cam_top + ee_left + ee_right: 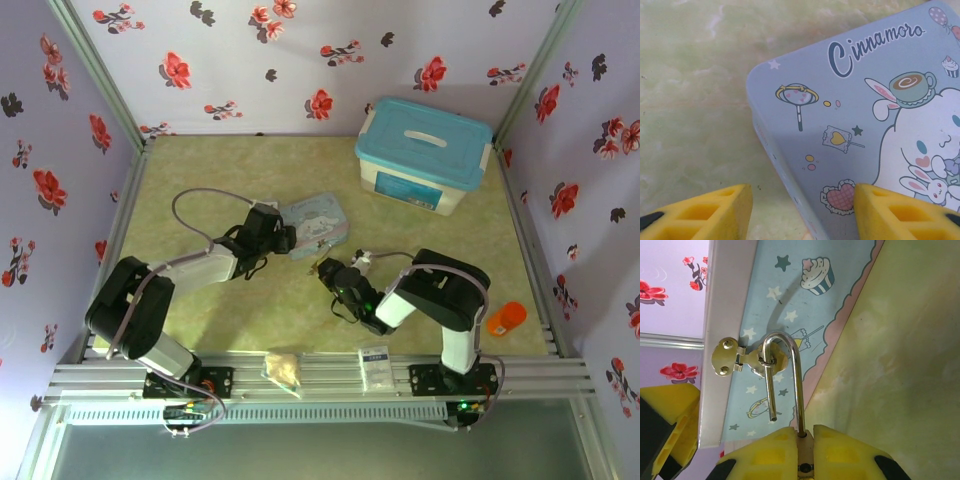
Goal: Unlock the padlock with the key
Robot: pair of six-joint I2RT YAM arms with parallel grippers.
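Observation:
The brass padlock (805,452) sits pinched between the yellow fingers of my right gripper (804,432), which is shut on its body. Its silvery shackle (799,385) stands sprung open, one end free, the loop still hooked through the ring of the hasp (726,357) on the cartoon tin (790,290). My left gripper (802,200) is open and straddles a corner of the tin (850,125), one finger (890,215) over the lid, the other (710,212) over the table beside the wall. In the top view both grippers (283,238) (330,272) meet at the tin (318,224). The key is out of view.
A white box with a blue lid (424,155) stands at the back right. An orange object (506,318) lies by the right rail. Two small packets (283,368) (375,366) rest on the front rail. Floral walls close in three sides.

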